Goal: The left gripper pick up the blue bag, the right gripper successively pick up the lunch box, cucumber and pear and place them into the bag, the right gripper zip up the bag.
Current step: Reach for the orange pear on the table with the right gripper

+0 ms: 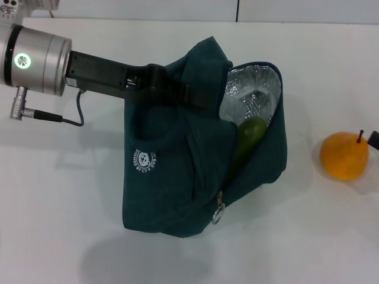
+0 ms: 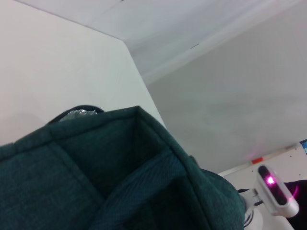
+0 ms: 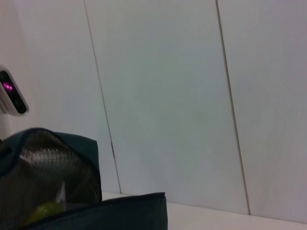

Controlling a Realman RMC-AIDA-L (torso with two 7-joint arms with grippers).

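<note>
Our left gripper (image 1: 155, 80) holds the blue bag (image 1: 177, 177) open. The pear (image 1: 344, 155) sits beside our right gripper (image 1: 375, 138), fingers unreadable; we should grasp its widest part gently.

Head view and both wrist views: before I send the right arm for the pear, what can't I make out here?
- Left gripper: jaws buried in the blue bag fabric, head view; left wrist view shows fabric.
- Right gripper: cut off by the head view's right edge beside the pear; state unreadable.
- Cucumber: only its end shows; bag wall hides the rest.
- Lunch box: barely discernible against the silver lining.
</note>
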